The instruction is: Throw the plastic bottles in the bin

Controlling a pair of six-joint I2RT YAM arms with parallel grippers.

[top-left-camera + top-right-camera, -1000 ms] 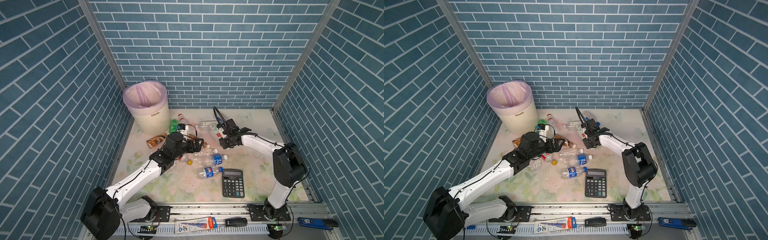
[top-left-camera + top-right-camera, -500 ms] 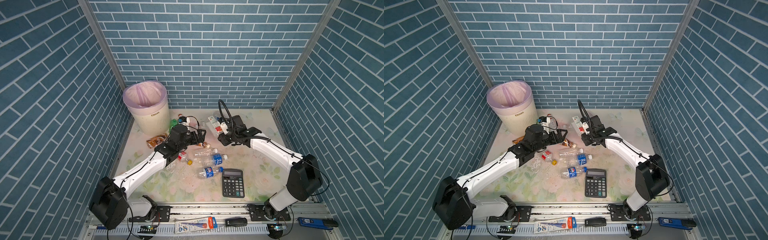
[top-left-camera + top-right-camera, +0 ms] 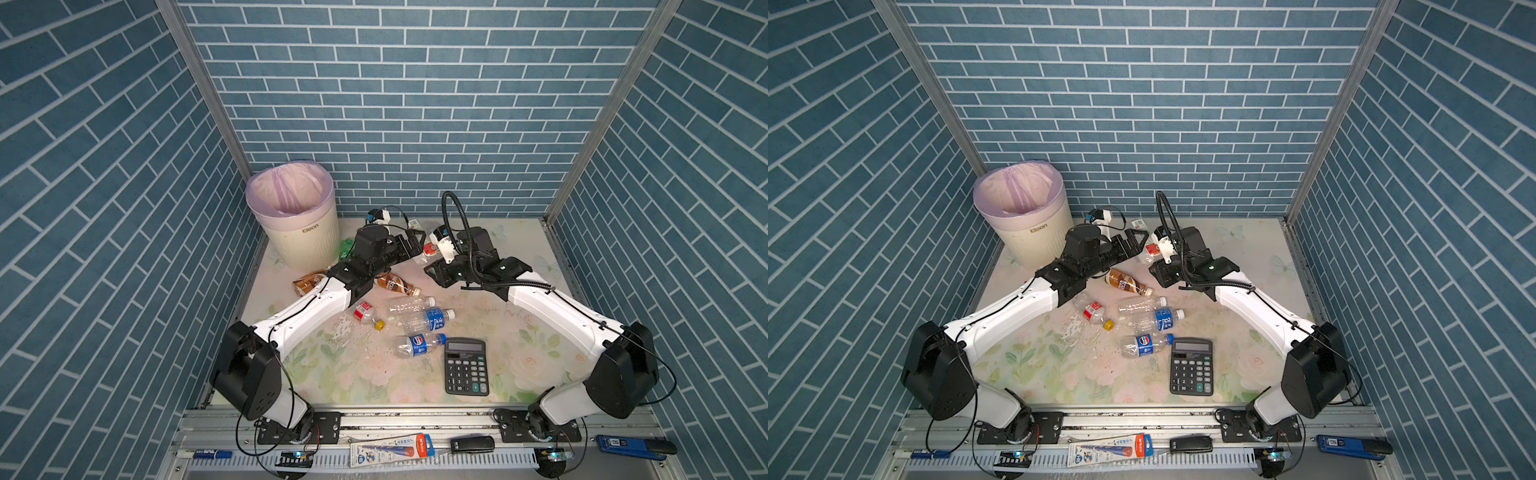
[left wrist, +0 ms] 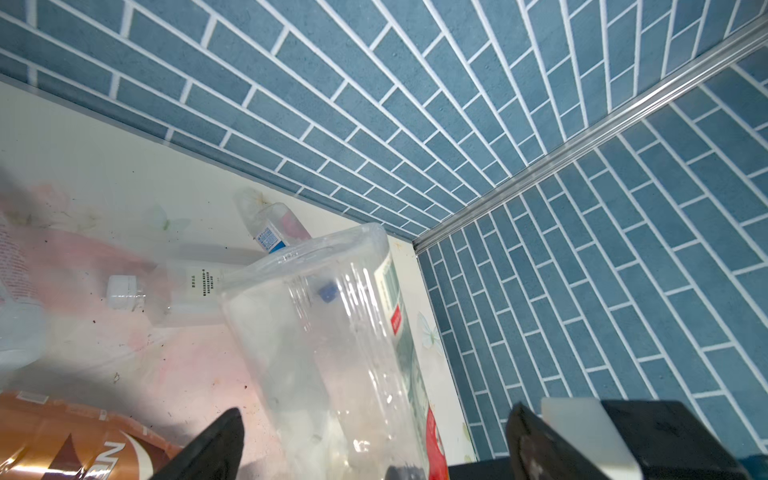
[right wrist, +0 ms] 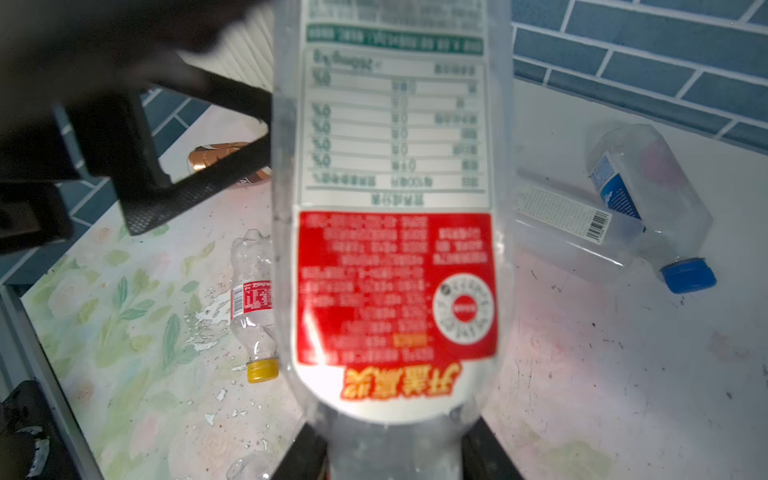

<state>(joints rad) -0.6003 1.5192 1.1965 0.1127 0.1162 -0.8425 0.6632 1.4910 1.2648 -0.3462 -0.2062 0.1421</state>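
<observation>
Over at the far left of the desk (image 3: 519, 332) sits the bin (image 3: 299, 245), pink liner showing, with a brown bottle (image 3: 309, 282) lying just in front of it. Moving along, a bunch of loose bottles (image 3: 430, 320) lie flat mid-desk with neither arm on them. Behind those, the left claw (image 3: 409, 245) is spread wide and gripping nothing. The left wrist view shows the red-label bottle (image 4: 332, 332) sitting right between its jaws though, so I'd guess a handover. That bottle is up off the desk, clenched by the right claw (image 5: 395, 457) at the end where the body narrows. It looks empty, so basically weightless, but the walls are thin and glossy: squeeze hard and it'll buckle or squirt out sideways. I'd close the left claw across the labelled middle, where the body runs straight and the label gives a bit of bite, and only then let the right one go. The bin's rim stands way taller than any bottle, so it needs a proper lift before the drop. The calculator (image 3: 465, 365) off to the right isn't part of this, so leave it.
</observation>
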